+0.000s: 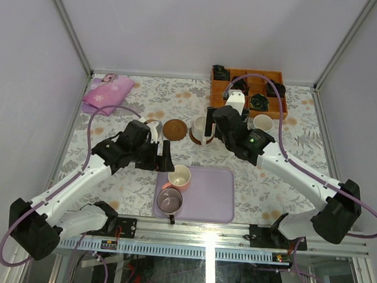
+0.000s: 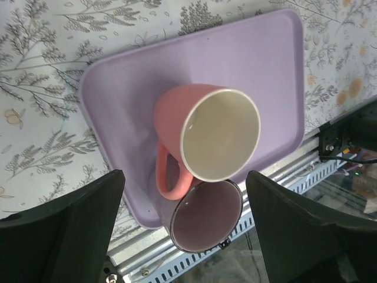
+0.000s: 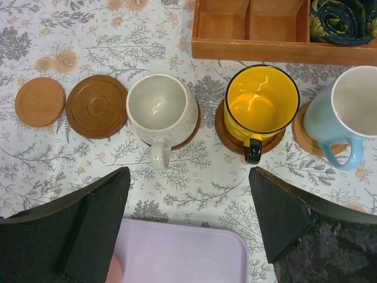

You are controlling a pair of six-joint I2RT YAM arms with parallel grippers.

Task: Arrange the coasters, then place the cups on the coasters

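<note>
Currently: five coasters (image 3: 39, 101) form a row across the surface (image 1: 166, 94) toward its far edge, just short of the wooden box (image 3: 247, 47) in the far right corner. The white cup (image 3: 159, 112), yellow cup (image 3: 261, 100) and blue cup (image 3: 347, 112) each sit on a coaster. The two coasters nearest the left edge are bare. The pink cup (image 2: 212, 138) and purple cup (image 2: 206, 215) sit one behind the other on the lavender tray (image 2: 118, 88) at the near edge. Left jaws wide, near the pink cup without contact. Right jaws wide, holding nothing.

Floral-print table (image 1: 146, 100), lavender tray (image 1: 210, 195), orange wooden box (image 3: 253, 50), five coasters (image 3: 97, 106), perhaps a pink pouch (image 1: 106, 94)
</note>
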